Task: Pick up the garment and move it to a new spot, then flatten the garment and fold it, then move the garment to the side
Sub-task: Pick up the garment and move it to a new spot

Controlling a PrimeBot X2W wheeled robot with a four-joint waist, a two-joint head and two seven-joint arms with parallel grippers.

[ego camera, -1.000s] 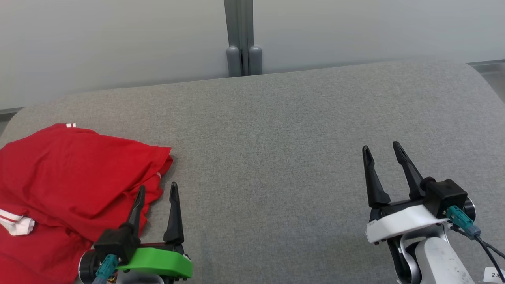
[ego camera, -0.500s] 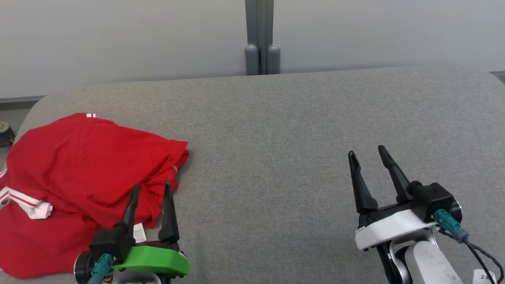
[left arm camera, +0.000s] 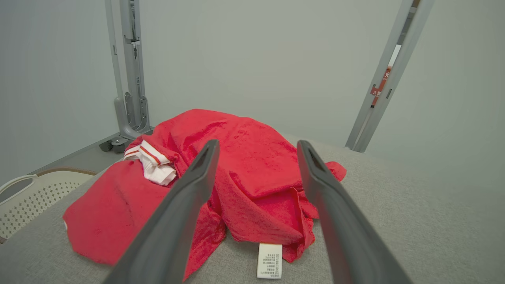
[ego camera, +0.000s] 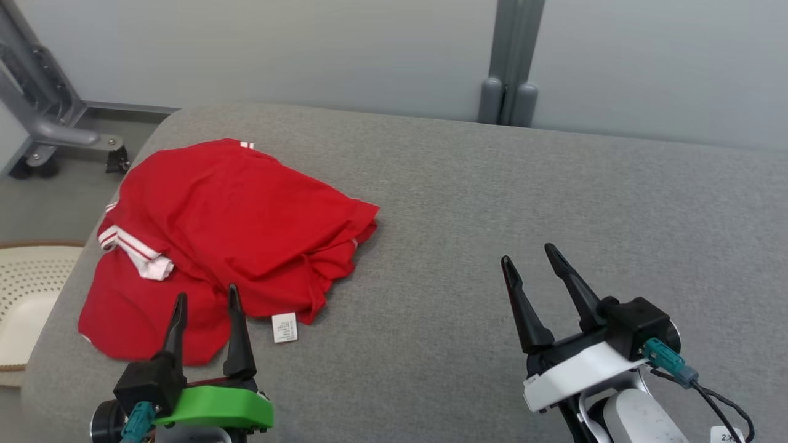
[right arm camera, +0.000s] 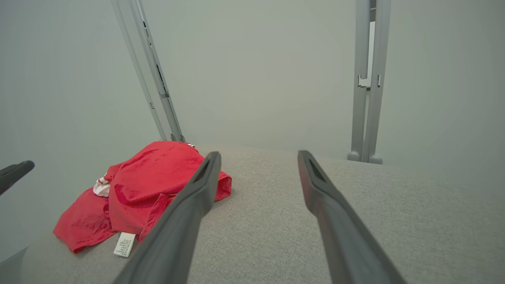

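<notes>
**Crumpled red garment on the left of the surface, both claws wide and holding nothing**

The garment (ego camera: 234, 221) lies bunched on the left part of the grey padded surface (ego camera: 492, 184), near its far left corner. It is folded over itself, so its outline and its sleeves are hard to make out. A white band with red stripes (ego camera: 132, 249) pokes out on its left side, and I cannot tell if it is a collar or a cuff. A white label (ego camera: 284, 327) lies flat on the surface at the garment's near edge. Its print is too small to read.

The left claw (ego camera: 206, 291) has its fingers spread wide with nothing between them. In the head view its tips overlap the garment's near hem, but whether they touch the cloth cannot be told. The left wrist view looks between the fingers at the garment (left arm camera: 244, 165) and the label (left arm camera: 270, 260).

The right claw (ego camera: 527, 253) is well apart from the garment, over bare surface on the right, its fingers also wide and holding nothing. In its wrist view the garment (right arm camera: 158, 173) lies off to the left, and a dark fingertip (right arm camera: 14, 173) is cut off by the left edge.

A cream perforated basket (ego camera: 24, 289) stands on the floor left of the surface. It is cut by the picture edge and partly hidden by the surface's rim, so what it holds cannot be told.
</notes>
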